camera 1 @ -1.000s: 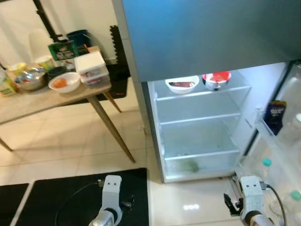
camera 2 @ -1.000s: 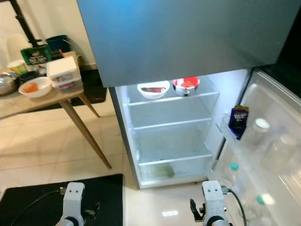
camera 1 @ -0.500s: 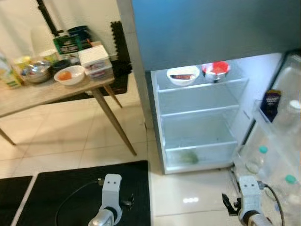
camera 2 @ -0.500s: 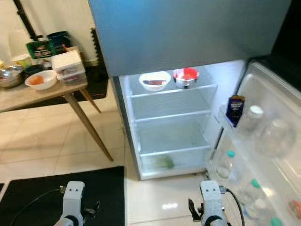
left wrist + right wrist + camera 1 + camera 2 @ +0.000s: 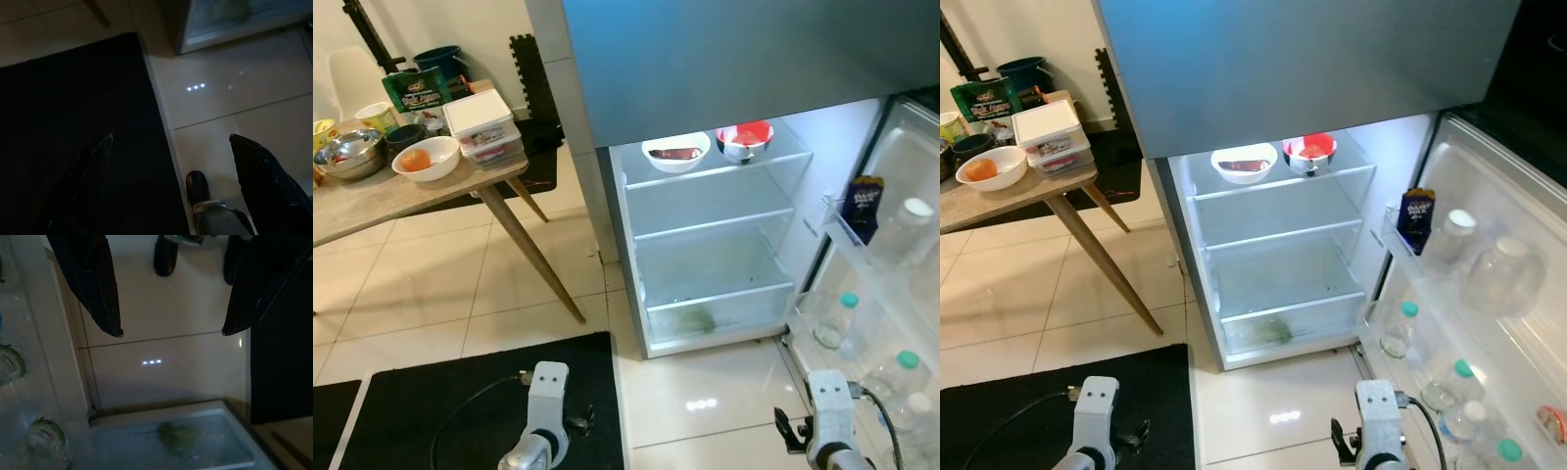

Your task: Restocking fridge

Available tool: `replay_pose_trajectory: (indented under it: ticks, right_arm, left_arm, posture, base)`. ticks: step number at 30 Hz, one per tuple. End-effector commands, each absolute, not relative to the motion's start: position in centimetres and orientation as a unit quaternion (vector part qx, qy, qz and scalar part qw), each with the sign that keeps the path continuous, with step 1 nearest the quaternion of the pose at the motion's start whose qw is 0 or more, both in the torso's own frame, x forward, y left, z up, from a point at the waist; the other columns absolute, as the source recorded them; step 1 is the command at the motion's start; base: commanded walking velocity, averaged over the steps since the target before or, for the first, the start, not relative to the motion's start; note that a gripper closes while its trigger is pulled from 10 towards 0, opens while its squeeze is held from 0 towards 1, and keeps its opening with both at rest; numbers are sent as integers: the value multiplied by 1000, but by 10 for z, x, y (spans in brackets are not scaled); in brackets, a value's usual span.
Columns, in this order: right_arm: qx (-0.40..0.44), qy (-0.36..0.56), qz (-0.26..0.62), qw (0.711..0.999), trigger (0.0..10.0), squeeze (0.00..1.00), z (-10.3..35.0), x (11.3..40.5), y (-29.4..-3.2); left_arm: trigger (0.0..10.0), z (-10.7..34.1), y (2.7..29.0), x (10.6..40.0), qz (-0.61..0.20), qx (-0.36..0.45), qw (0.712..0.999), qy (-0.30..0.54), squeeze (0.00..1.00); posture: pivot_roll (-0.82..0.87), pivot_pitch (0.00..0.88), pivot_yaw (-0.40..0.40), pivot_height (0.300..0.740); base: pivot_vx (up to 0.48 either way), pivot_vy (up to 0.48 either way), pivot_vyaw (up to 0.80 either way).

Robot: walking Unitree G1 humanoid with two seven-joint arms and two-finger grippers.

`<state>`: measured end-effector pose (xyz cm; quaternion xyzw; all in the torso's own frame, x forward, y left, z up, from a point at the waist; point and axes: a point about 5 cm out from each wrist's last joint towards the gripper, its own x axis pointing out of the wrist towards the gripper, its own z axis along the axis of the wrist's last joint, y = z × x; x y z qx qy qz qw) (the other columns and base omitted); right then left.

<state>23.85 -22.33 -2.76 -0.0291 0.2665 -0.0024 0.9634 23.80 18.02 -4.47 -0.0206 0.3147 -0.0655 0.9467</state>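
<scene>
The fridge (image 5: 710, 264) stands open and lit ahead of me. On its top shelf are a white bowl (image 5: 675, 152) and a red-filled steel bowl (image 5: 744, 140). The middle shelves are bare, and something green (image 5: 700, 318) lies in the bottom drawer. The open door (image 5: 1489, 186) on the right holds a dark blue carton (image 5: 864, 206) and several bottles. Both arms hang low. My left gripper (image 5: 170, 136) is open over the black mat and tiles. My right gripper (image 5: 171, 334) is open above the tiles before the fridge drawer.
A wooden table (image 5: 372, 201) at the left carries a white bowl with something orange (image 5: 426, 159), stacked white containers (image 5: 481, 122), a steel bowl (image 5: 350, 157) and a green packet (image 5: 416, 86). A black mat (image 5: 460, 392) covers the floor at my left. Tiles lie before the fridge.
The camera has shifted: the fridge now sits further left and more of the door's lower bottles show. Both arms still hang as before.
</scene>
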Motion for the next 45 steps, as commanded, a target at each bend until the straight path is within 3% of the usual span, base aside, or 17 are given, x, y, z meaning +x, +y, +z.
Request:
replay_pose_trajectory:
  ticks: [1,45]
  right_arm:
    - [-21,287,-9,958,10000,0,-36,228,-224]
    - [-11,275,-21,961,10000,0,-35,227,-223]
  left_arm:
    - [10000,-47,179,236,-69,-14,944,323,0]
    - [10000,-24,161,258,-129,0,958,256,0]
  posture:
    - [-98,104,114,740]
    - [-93,105,125,740]
  base:
    - [0,0,-800]
    - [0,0,-798]
